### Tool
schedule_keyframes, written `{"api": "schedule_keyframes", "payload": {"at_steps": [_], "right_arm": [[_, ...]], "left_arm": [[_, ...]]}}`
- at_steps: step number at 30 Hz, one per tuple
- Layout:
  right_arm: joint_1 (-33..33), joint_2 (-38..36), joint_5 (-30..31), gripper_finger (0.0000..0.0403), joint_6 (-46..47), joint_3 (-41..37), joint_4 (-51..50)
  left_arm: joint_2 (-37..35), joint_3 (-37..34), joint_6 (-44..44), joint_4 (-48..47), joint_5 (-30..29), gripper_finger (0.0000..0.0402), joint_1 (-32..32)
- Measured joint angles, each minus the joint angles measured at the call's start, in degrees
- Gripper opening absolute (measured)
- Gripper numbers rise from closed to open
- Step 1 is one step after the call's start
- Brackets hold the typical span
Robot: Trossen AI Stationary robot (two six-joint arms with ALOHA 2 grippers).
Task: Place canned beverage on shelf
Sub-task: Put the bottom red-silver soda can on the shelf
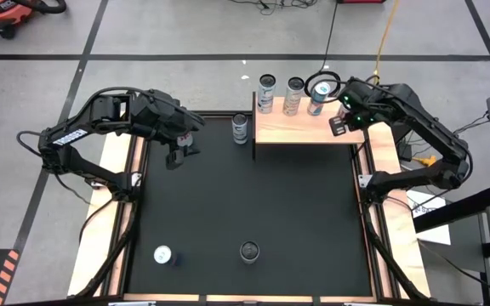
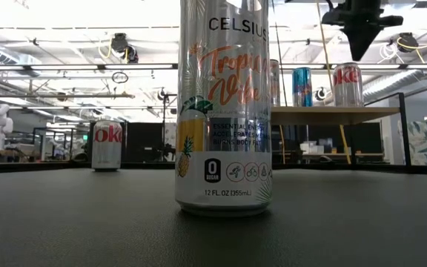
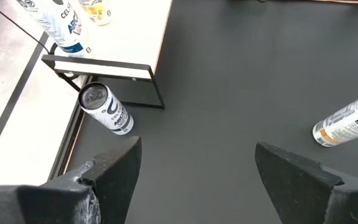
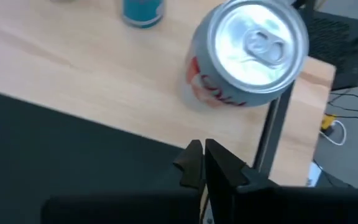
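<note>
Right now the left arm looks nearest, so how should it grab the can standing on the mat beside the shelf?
Probably around the can's round side wall, coming from above on its open mat side; it stands upright, with the shelf close on the other side.

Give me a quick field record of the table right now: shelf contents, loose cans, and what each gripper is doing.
shelf: light-wood platform at the far edge of the black mat
cans on shelf: four upright, in a row
can beside shelf: one upright on the mat by the shelf's left end
cans at near side: two upright on the mat
left gripper: open, empty, over the mat's far-left part
right gripper: shut, empty, above the shelf's right end
</note>
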Motion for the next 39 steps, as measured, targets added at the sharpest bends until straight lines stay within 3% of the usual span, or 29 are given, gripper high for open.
{"api": "schedule_keyframes", "payload": {"at_steps": [31, 39], "right_arm": [[-12.5, 5.9, 5.2, 0.0, -7.3, -0.1, 2.4], [-12.5, 5.9, 5.5, 0.0, -6.7, -0.1, 3.3]], "left_arm": [[0.0, 0.0, 0.0, 0.2, 0.3, 0.0318, 0.0], [0.0, 0.0, 0.0, 0.5, 0.3, 0.0318, 0.0]]}}
